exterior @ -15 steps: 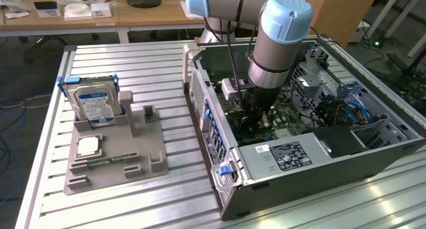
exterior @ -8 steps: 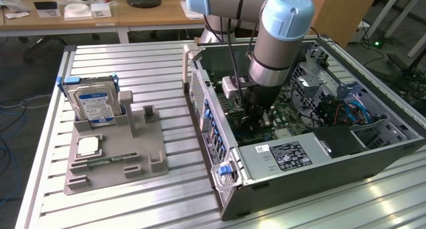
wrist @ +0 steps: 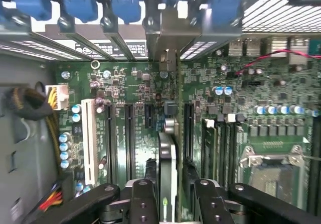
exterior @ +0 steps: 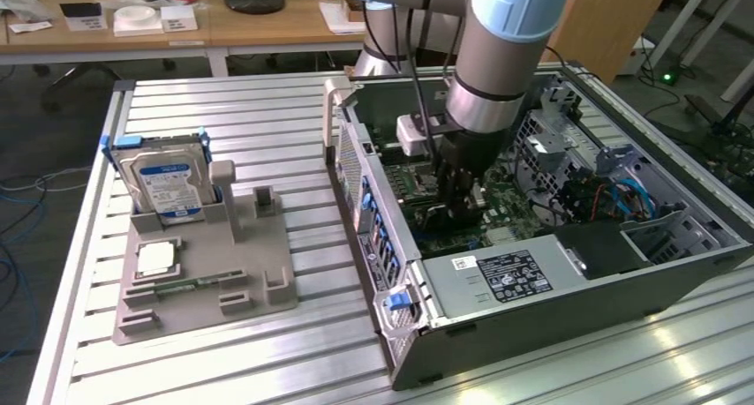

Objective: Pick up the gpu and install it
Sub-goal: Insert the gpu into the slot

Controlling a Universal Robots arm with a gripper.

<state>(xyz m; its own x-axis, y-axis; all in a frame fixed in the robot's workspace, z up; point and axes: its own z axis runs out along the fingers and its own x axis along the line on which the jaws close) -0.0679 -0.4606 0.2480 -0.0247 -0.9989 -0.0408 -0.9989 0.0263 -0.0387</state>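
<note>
The gpu (wrist: 168,148) stands edge-on in a motherboard slot inside the open computer case (exterior: 353,171). Its silvery end bracket (wrist: 168,30) sits against the case's rear slot row. My gripper (wrist: 169,186) straddles the card from above, one black finger (wrist: 144,194) on each side of it. A narrow dark gap shows between the card and the other finger (wrist: 200,194), so the jaws stand slightly open around the card. In the exterior view the gripper (exterior: 457,202) reaches down into the middle of the case, hiding the card.
A grey fixture (exterior: 253,281) on the slatted table holds a blue-labelled hard drive (exterior: 169,180) and a CPU chip (exterior: 157,258). Inside the case are a white slot (wrist: 89,133), the CPU socket (wrist: 273,169), a cable bundle (wrist: 25,103) and the power supply (exterior: 507,277).
</note>
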